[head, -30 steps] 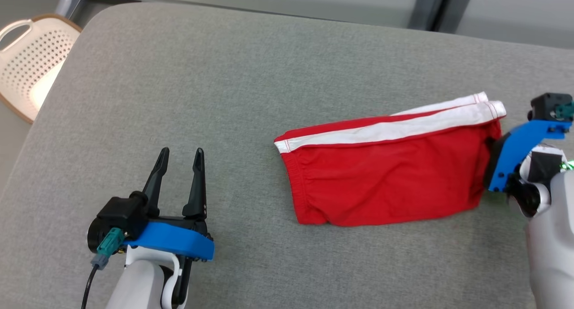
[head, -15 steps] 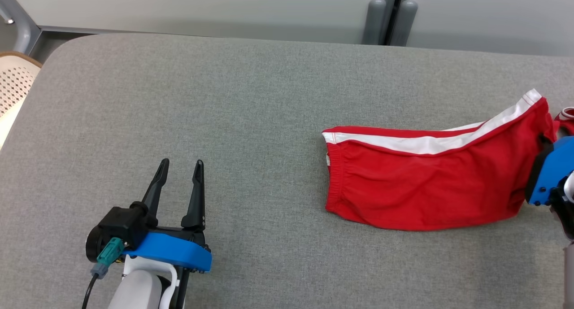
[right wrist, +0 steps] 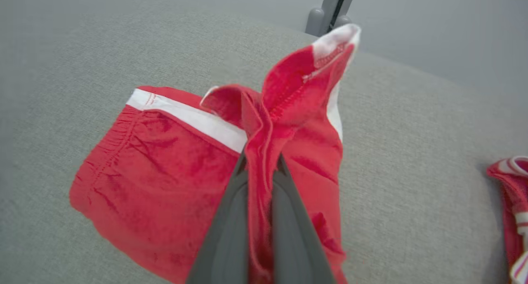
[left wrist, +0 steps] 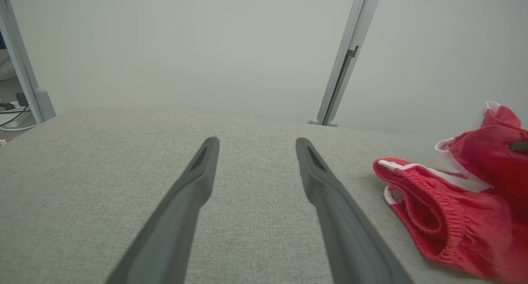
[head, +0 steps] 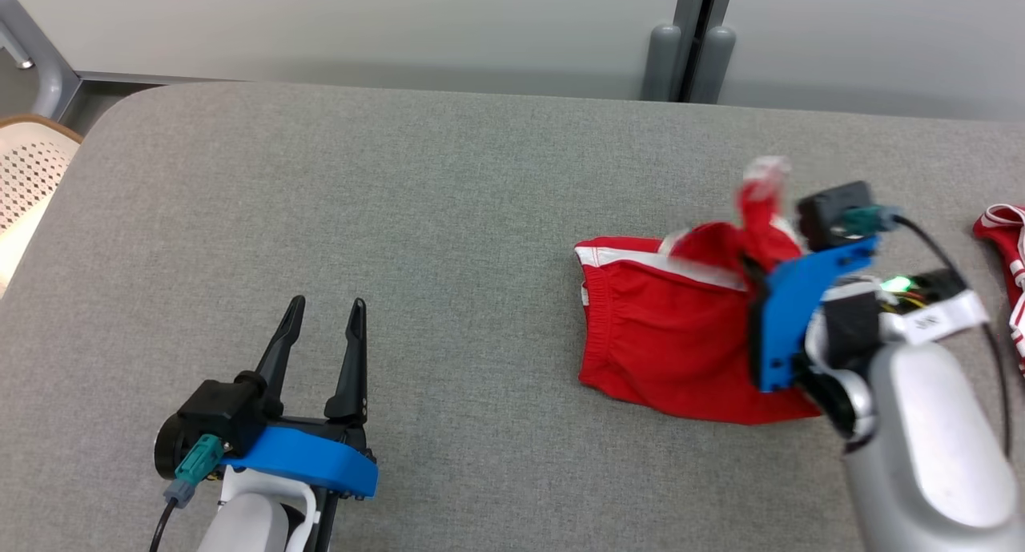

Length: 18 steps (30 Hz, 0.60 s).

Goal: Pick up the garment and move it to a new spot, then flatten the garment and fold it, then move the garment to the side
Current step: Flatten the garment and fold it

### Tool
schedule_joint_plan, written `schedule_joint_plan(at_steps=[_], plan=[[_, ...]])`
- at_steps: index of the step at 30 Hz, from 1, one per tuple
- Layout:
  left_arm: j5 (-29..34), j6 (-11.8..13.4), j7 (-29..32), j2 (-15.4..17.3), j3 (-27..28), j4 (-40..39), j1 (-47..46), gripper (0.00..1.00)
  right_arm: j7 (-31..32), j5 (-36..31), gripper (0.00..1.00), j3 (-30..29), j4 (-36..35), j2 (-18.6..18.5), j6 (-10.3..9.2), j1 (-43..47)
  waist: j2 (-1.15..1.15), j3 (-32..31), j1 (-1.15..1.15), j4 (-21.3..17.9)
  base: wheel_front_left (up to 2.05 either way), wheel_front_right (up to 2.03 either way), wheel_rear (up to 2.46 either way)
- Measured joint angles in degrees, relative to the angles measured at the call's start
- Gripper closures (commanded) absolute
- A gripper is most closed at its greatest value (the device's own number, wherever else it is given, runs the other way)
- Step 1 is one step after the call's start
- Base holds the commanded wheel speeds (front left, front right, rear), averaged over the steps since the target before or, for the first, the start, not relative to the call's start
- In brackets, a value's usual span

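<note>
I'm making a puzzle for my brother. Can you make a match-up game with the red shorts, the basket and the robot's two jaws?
1 red shorts
2 basket
3 left jaws
4 right jaws

A wide open, holding nothing
B far left, dotted with holes
C shut on the shorts
D one end lifted up

Pairs: 1-D, 2-B, 3-A, 4-C
</note>
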Motion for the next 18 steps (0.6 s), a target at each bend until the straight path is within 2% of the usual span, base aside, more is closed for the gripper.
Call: schedule_joint_plan(at_steps=[4,9,18], plan=[[-0.1,0.0,0.0,0.0,-0.2,-0.3,0.1,0.0,-0.7,0.7,1.0,4.0,5.3,1.9,-0.01,-3.3,0.0,0.3,0.0,0.4,0.0,0.0,0.0],[-0.6,0.0,0.0,-0.2,-0.9,-0.4,-0.1,0.0,-1.9,1.2,1.0,8.0,12.7,2.7,-0.01,-7.0,0.0,0.9,0.0,1.9,0.0,0.0,0.0],[-0.8,0.0,0.0,-0.4,-1.1,-0.4,-0.4,0.0,-4.2,6.7,1.0,16.7,18.6,2.9,-0.01,-9.5,0.0,1.1,0.0,3.7,0.0,0.0,0.0]])
